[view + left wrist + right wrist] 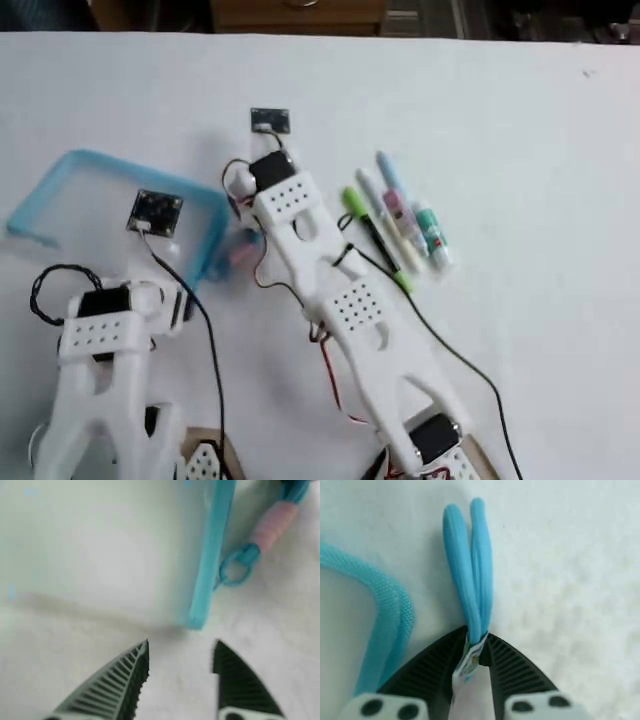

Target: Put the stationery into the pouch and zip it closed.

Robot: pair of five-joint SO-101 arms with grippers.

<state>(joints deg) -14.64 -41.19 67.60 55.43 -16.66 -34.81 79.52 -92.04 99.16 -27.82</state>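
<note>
High view: pouch (95,200), clear with a blue rim, lying flat on the table (520,120). The pens (395,220) sit in a loose row well off the pouch's ring side, none inside yet. Left wrist view: left gripper (180,647), jaws apart and empty, just short of a pouch corner. The ring (235,570) and pink sleeve (272,527) lie just beside the pouch's blue rim. Right wrist view: right gripper (477,635), clamped on the loop (470,565), which lies next to the pouch's rim. Handling, as judged: the pouch is light, limp and slick, and will likely slide or buckle unless you pin a corner. Take it by the stitched rim, not the film. The loop is soft, so you should pull it along the zip line. The pens are light, stiff and apt to roll; pinch each mid-barrel, across its length.
</note>
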